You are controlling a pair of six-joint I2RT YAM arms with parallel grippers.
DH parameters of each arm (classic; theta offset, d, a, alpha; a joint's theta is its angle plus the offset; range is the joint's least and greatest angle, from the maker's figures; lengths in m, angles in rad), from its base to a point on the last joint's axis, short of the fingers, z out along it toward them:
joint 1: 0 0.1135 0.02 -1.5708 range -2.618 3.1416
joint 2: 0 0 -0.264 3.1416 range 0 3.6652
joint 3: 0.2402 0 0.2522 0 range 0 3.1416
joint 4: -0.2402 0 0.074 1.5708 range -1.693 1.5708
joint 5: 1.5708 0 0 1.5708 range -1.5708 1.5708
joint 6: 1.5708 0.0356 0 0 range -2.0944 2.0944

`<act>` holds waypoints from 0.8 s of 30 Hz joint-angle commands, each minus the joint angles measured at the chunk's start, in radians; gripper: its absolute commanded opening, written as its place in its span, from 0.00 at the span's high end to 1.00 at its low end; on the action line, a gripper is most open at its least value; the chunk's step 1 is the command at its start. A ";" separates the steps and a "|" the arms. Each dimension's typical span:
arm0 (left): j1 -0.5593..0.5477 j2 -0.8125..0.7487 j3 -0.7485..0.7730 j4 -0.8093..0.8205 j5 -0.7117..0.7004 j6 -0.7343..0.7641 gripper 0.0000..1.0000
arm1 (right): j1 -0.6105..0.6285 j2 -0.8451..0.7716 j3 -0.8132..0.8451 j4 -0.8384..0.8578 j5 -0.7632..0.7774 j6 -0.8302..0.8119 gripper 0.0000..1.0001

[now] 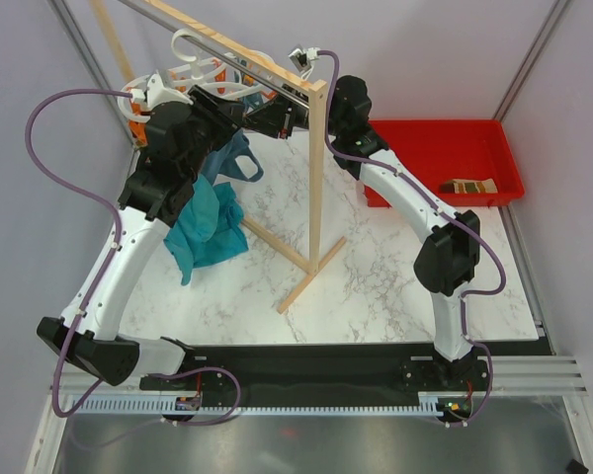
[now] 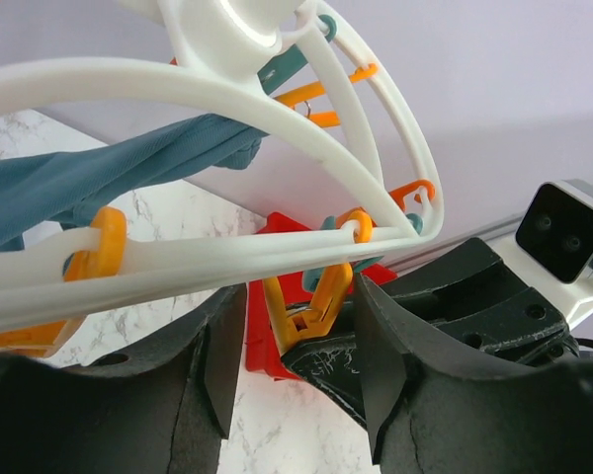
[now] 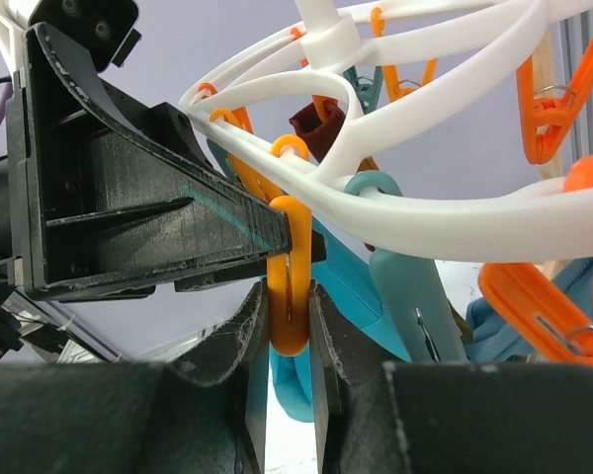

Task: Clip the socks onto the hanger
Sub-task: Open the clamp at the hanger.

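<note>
The white hanger hangs from the wooden rail at the back left, and both grippers meet at its rim. My right gripper is shut on the lower end of one orange clip. My left gripper stands open around that same clip, with a gap on the left side. The right gripper's black fingertip shows between the left jaws. One striped sock lies in the red bin. A dark brown scrap hangs among the clips; I cannot tell what it is.
Teal cloths hang from the hanger below the left arm. The wooden rack's post and its feet stand mid-table between the arms. More orange clips dangle along the hanger's rings.
</note>
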 commanded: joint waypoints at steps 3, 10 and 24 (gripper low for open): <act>0.007 0.005 0.034 0.075 -0.035 0.004 0.47 | -0.004 -0.045 -0.013 0.052 -0.029 0.003 1.00; 0.007 -0.001 0.027 0.089 -0.029 0.013 0.61 | -0.003 -0.051 -0.019 0.055 -0.031 0.006 1.00; 0.007 0.002 0.018 0.095 -0.012 0.005 0.98 | -0.003 -0.043 -0.007 0.062 -0.026 0.013 0.89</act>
